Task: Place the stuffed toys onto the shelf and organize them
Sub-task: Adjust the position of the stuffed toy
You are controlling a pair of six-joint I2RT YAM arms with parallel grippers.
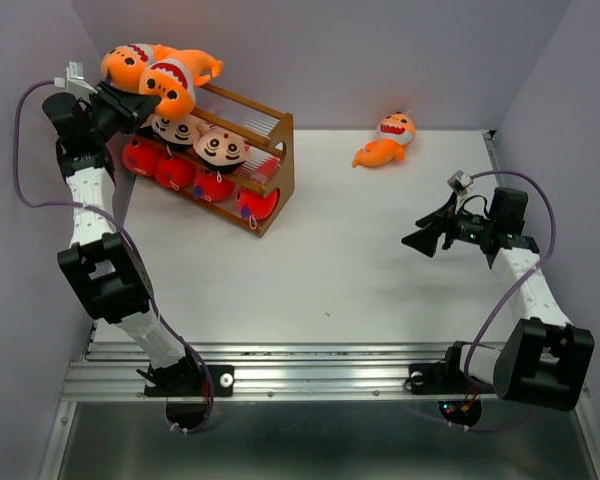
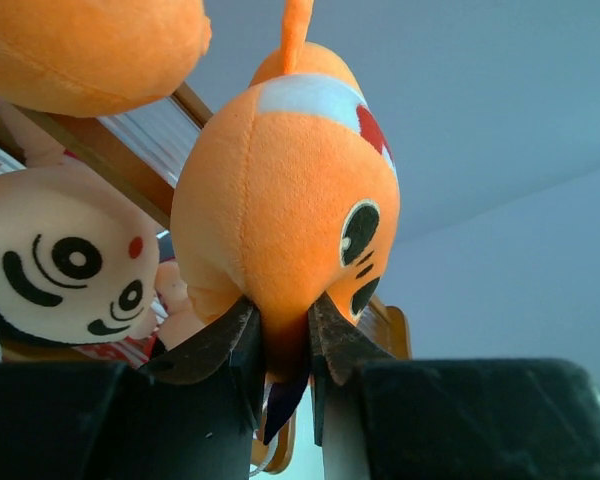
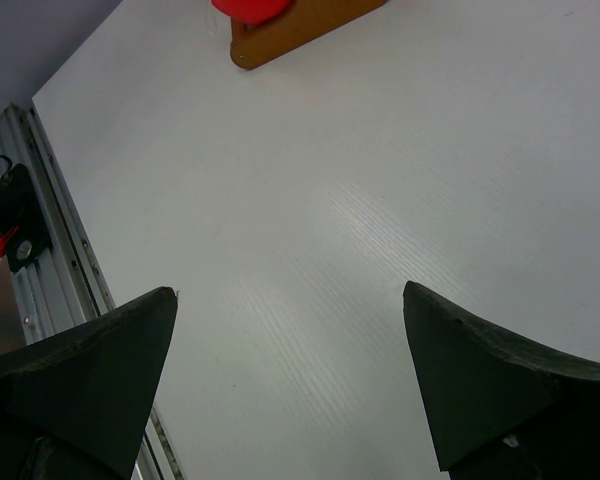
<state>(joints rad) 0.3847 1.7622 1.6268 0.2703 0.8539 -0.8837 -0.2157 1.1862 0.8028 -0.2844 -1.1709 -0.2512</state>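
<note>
White table [image 1: 360, 290], lilac-grey walls [image 1: 380, 60], wooden shelf [image 1: 280, 150] at the back, left gripper [image 2: 283, 310] pinching an orange shark [image 2: 280, 200] over the shelf's top, second orange shark [image 1: 385, 140] lying right of the shelf, right gripper [image 1: 425, 232] spread wide, farther right.

The white table [image 1: 360, 280] lay matte and faintly grained under even light, with only soft shadows on it. Beyond the table's far edge rose a pale lavender-grey back wall [image 1: 380, 50]. A left wall [image 1: 15, 320] and a right wall [image 1: 580, 90] of the same colour closed in on the table's two sides. Along the table's near edge ran a ribbed aluminium rail [image 1: 320, 365] — and past that, a dull grey surface [image 1: 330, 440].
</note>
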